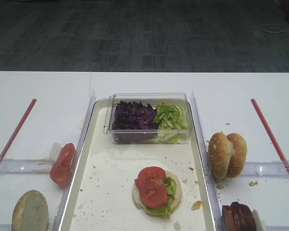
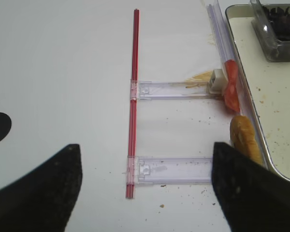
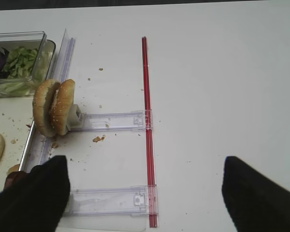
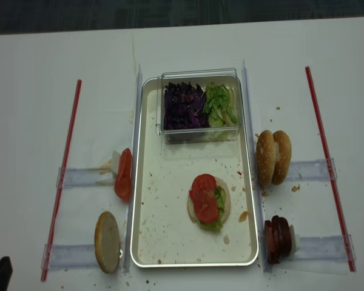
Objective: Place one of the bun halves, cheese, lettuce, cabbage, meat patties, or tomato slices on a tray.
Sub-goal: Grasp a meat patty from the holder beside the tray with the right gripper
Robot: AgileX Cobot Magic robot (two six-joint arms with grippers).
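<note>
The cream tray (image 1: pixel 94 185) holds a bun half (image 1: pixel 137 198) topped with lettuce and two tomato slices (image 1: pixel 152 185). At its back a clear box contains purple cabbage (image 1: pixel 132 118) and more lettuce (image 1: pixel 169 118). Right of the tray two bun halves (image 1: pixel 227 155) stand on edge, with meat patties (image 1: pixel 238 217) nearer the front. To the left are tomato slices (image 1: pixel 62 164) and a bun half (image 1: pixel 30 211). My right gripper (image 3: pixel 145 193) is open above the table, right of the patties. My left gripper (image 2: pixel 145 188) is open, left of the bun half (image 2: pixel 244 137). Neither holds anything.
Red strips (image 1: pixel 14 132) (image 1: pixel 272 137) run along both sides of the table. Clear plastic rails (image 3: pixel 111 121) (image 2: pixel 176 89) link them to the tray's sides. Crumbs lie scattered on the tray and table. The table's far edge borders dark carpet.
</note>
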